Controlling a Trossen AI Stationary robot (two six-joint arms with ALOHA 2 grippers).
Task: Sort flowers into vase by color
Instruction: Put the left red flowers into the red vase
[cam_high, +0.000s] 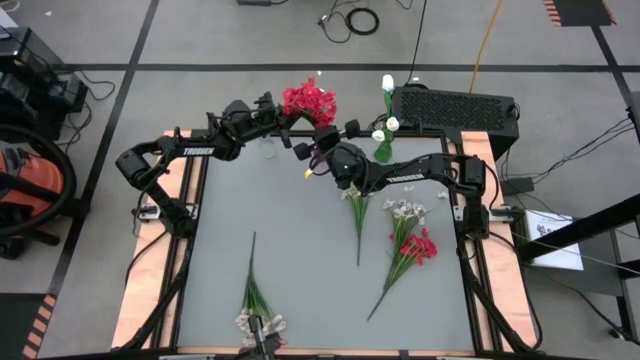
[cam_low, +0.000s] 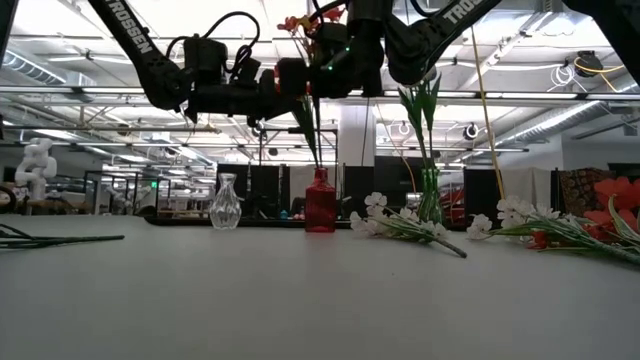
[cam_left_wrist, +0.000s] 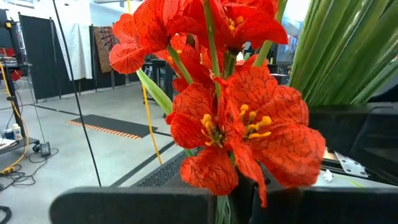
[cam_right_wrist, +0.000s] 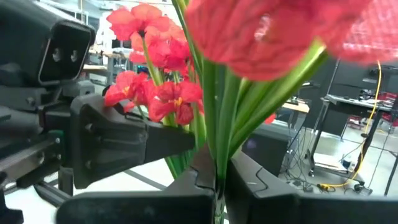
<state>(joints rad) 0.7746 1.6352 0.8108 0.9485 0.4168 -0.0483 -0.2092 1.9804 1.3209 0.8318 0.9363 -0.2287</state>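
Red flowers (cam_high: 308, 100) are held up over the red vase (cam_low: 320, 205) at the table's far side, and both grippers are shut on their stems. My left gripper (cam_high: 289, 126) reaches in from the left, with its blooms (cam_left_wrist: 245, 124) right above its fingers. My right gripper (cam_high: 322, 140) comes in from the right, and a red bloom (cam_right_wrist: 273, 31) looms over it. In the low view a green stem (cam_low: 313, 140) runs down to the red vase's neck. A clear vase (cam_low: 225, 203) stands left of it. A green vase (cam_high: 383, 150) on its right holds white tulips (cam_high: 388, 85). My left gripper pinches a green stem just under the red blooms (cam_left_wrist: 222, 208) between its two fingers. The fingers lie about level, come from the table's left and cross the stem. The flower stands upright above the fingers. My right gripper pinches a bundle of green stems and leaves (cam_right_wrist: 217, 165) between its two fingers, a short way under a red bloom. The fingers lie about level and cross the stems, which stand upright. Whether their lower ends are inside the red vase, I cannot tell.
On the table lie a white-bloomed stem (cam_high: 357, 215), a pale blossom cluster (cam_high: 405, 210) and a red flower (cam_high: 415, 245) at the right. Another pale-blossomed stem (cam_high: 255, 300) lies by the near edge. A black box (cam_high: 455, 105) stands beyond the far right corner.
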